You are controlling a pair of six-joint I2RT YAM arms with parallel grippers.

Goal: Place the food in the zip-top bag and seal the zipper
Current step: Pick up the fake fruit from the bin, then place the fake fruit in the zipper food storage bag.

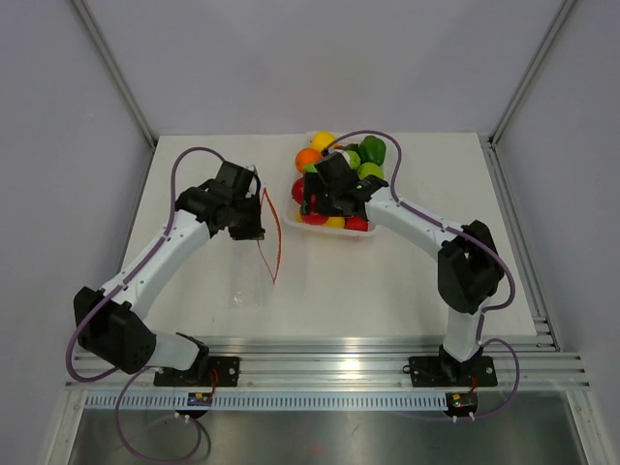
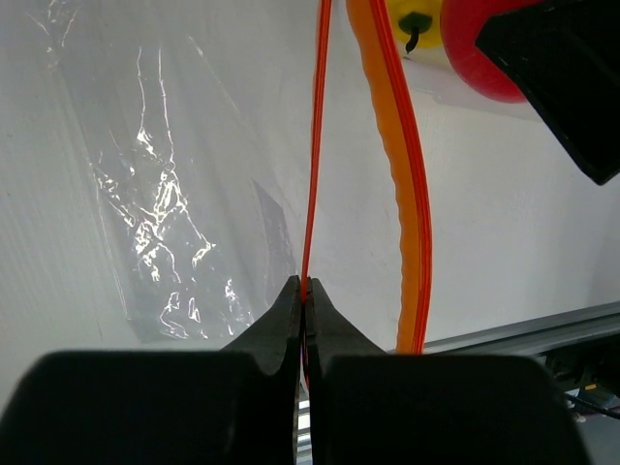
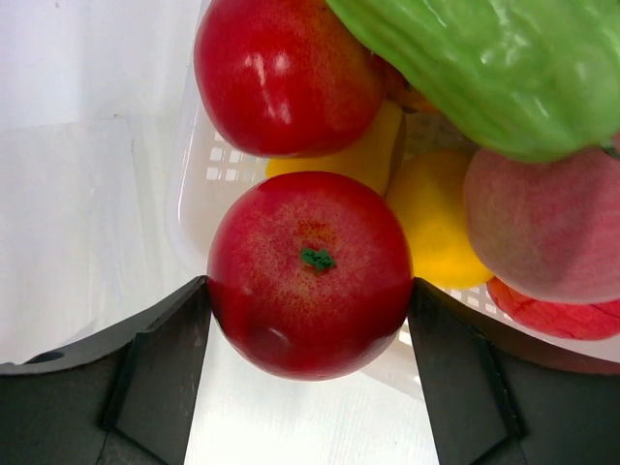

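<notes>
The zip-top bag (image 1: 250, 283) is held up by its zipper edge in the left gripper, at about 8 o'clock from the white tray (image 3: 221, 167). Its zipper (image 1: 271, 242) is running long-ways from 12 o'clock down to 6 o'clock in the top view, leaning a little. The zipper edge is facing 3 o'clock, and the clear body is spreading out toward 9 o'clock.

The left gripper (image 2: 305, 287) is pressing its fingers tight together on one thin red strip of the zipper. The left wrist view is showing a second, thicker orange strip just at 3 o'clock of the pinched one, with a gap between the two.

The food (image 1: 371, 150) is sitting piled in the tray, at 12 o'clock on the surface. The right gripper (image 3: 310, 286) is reaching into the tray's 7 o'clock corner. Its fingers are standing wide, clamped on a red apple (image 3: 310, 242), one finger touching each side.

From the top, the bag is hard to make out; only a faint shine is showing. The right arm is also hiding part of the apple there, and only the right wrist view is showing it clearly. In that view the other fruits are getting cut off by the frame edges. The left wrist view is showing the bag's crinkles clearly, but only a bit of yellow and red food at 12 o'clock.
</notes>
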